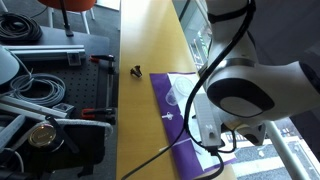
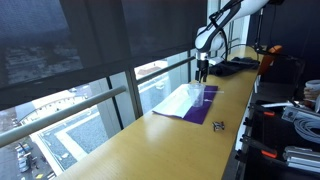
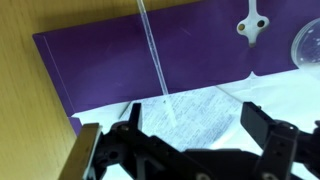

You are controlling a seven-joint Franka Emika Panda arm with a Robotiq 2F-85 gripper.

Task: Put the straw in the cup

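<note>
In the wrist view the thin white straw [image 3: 155, 60] lies flat, running from the purple mat [image 3: 100, 60] down onto a white sheet of paper [image 3: 200, 105]. Its lower end lies between my fingers. My gripper [image 3: 190, 135] is open and empty, hovering just above that end. The clear cup [image 3: 306, 45] shows only in part at the right edge, apart from the straw. A short white bit with a dark mark [image 3: 252, 25] lies near it. In an exterior view the gripper [image 2: 203, 72] hangs over the mat [image 2: 195, 105]. The cup shows faintly in an exterior view [image 1: 174, 97].
A small black clip-like object [image 1: 135, 70] lies on the yellow wooden table [image 1: 150, 40] beyond the mat, also in an exterior view [image 2: 218, 125]. A window runs along one table edge [image 2: 90, 60]. Cables and tools [image 1: 40, 100] sit beside the other edge.
</note>
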